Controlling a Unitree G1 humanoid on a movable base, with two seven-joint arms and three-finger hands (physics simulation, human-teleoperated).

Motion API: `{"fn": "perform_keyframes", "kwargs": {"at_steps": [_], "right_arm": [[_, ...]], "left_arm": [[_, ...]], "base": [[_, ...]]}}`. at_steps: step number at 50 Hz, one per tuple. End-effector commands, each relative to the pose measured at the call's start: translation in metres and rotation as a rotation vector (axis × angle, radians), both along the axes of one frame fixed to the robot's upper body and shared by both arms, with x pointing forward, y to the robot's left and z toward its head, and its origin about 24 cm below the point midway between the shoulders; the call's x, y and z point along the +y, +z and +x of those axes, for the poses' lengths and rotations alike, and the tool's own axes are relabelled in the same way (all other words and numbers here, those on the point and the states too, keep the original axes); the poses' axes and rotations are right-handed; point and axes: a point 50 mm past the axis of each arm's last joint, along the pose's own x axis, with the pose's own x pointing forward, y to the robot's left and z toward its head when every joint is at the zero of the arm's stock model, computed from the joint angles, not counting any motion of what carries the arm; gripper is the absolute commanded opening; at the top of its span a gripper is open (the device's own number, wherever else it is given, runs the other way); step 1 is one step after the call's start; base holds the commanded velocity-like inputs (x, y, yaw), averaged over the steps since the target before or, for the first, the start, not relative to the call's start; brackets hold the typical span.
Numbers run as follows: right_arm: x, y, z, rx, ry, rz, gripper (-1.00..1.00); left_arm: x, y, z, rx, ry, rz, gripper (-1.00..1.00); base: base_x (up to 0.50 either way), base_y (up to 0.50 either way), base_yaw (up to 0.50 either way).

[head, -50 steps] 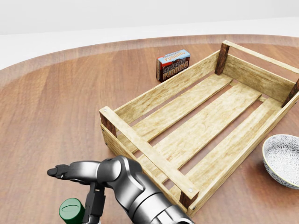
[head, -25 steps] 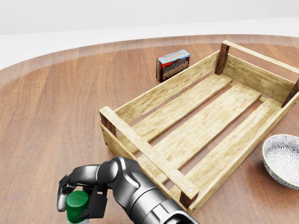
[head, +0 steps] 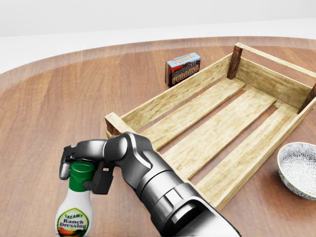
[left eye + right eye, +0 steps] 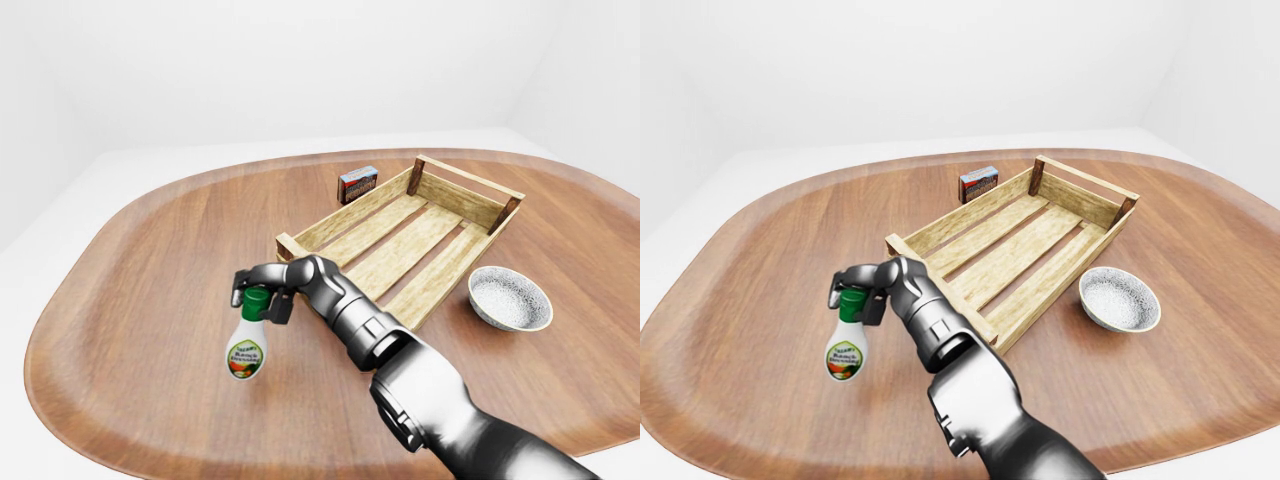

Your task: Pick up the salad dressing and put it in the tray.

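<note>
The robot's right hand (image 3: 84,170), silver-grey with dark fingers, is clenched around the green cap and neck of the white, pear-shaped salad dressing bottle (image 3: 75,210) with its orange-and-green label, which hangs below the fingers at the lower left of the head view, to the left of the near corner of the slatted pale-wood tray (image 3: 217,123). Whether the bottle's base is off the round brown wooden table (image 4: 150,240) cannot be told for certain. The main risk, as I judge it, lies in the grip itself: it sits high on the narrow neck, so the heavy body could swing or slip out during the carry. The tray's raised near wall stands between bottle and slats, so too low a path could knock the bottle against it. Gaps between the slats could tip the bottle when it is set down. The blue-and-brown chocolate pudding box (image 3: 182,68) and patterned white ceramic bowl (image 3: 300,169) lie well clear. The left hand is not in view.
</note>
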Motion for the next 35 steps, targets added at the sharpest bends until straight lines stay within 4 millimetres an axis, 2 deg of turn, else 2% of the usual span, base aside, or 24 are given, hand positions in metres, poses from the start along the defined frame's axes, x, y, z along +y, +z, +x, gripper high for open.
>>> {"fn": "perform_keyframes", "kwargs": {"at_steps": [1, 7, 20, 22, 26, 27, 31, 35], "right_arm": [[0.000, 0.071, 0.025, -0.159, -0.021, 0.112, -0.98], [-0.002, 0.119, 0.035, -0.246, -0.031, 0.191, -0.98], [-0.016, 0.170, 0.045, -0.312, -0.067, 0.282, -0.98], [-0.024, 0.188, 0.049, -0.346, -0.086, 0.293, -0.97], [-0.037, 0.204, 0.054, -0.379, -0.120, 0.290, -0.97], [-0.045, 0.210, 0.057, -0.398, -0.141, 0.282, -0.98], [-0.064, 0.216, 0.064, -0.418, -0.190, 0.267, -0.97], [-0.092, 0.213, 0.073, -0.435, -0.264, 0.220, -0.98]], "left_arm": [[-0.001, -0.001, 0.001, 0.002, -0.004, 0.004, 1.00], [-0.002, 0.000, 0.001, 0.002, -0.006, 0.005, 1.00], [-0.002, -0.001, 0.001, 0.003, -0.006, 0.005, 1.00], [-0.002, -0.001, 0.001, 0.004, -0.007, 0.004, 1.00], [-0.001, -0.002, 0.002, 0.008, -0.007, 0.002, 1.00], [-0.001, -0.002, 0.002, 0.006, -0.006, 0.000, 1.00], [-0.001, -0.003, 0.003, 0.013, -0.008, -0.003, 1.00], [-0.001, -0.005, 0.004, 0.020, -0.011, -0.003, 1.00]], "base": [[0.00, 0.00, 0.00], [0.00, 0.00, 0.00], [0.00, 0.00, 0.00], [0.00, 0.00, 0.00], [0.00, 0.00, 0.00], [0.00, 0.00, 0.00], [0.00, 0.00, 0.00], [0.00, 0.00, 0.00]]}}
